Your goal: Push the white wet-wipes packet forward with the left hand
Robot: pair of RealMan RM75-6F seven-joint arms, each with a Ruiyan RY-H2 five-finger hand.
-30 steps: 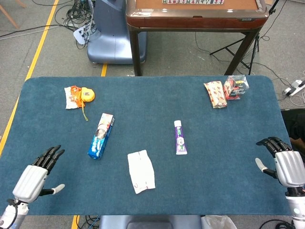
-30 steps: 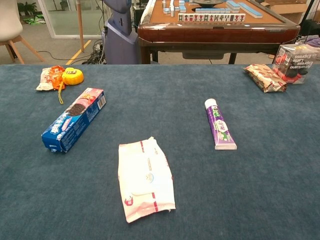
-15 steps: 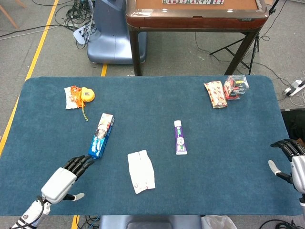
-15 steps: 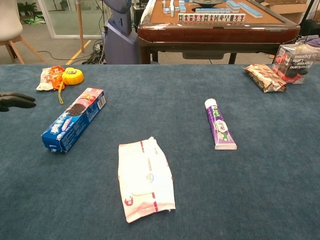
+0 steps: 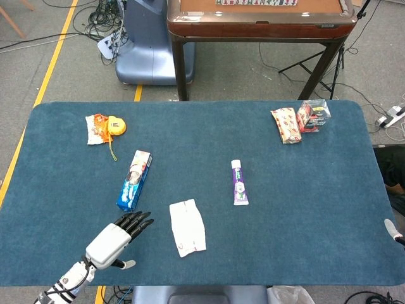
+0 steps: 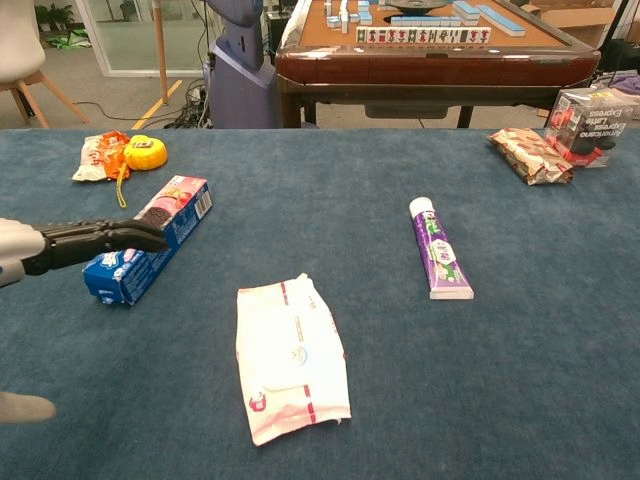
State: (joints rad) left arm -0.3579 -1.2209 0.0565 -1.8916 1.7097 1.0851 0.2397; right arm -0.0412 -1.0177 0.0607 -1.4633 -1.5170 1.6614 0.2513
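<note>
The white wet-wipes packet (image 5: 187, 227) (image 6: 291, 357) lies flat on the blue table near its front edge, a little left of centre. My left hand (image 5: 118, 239) (image 6: 62, 248) hovers just left of the packet with its dark fingers stretched forward and apart, holding nothing and not touching the packet. Of my right hand only a fingertip (image 5: 392, 229) shows at the right edge of the head view, far from the packet, and its pose cannot be made out.
A blue biscuit box (image 5: 134, 180) (image 6: 149, 237) lies just ahead of my left hand. A purple tube (image 5: 239, 183) (image 6: 440, 251) lies right of the packet. An orange snack bag with a yellow item (image 5: 104, 127) sits far left, and snack packs (image 5: 300, 120) far right.
My left hand has swung in from the table's left edge toward the packet. My right hand has withdrawn off the right edge. The packet has not moved.
</note>
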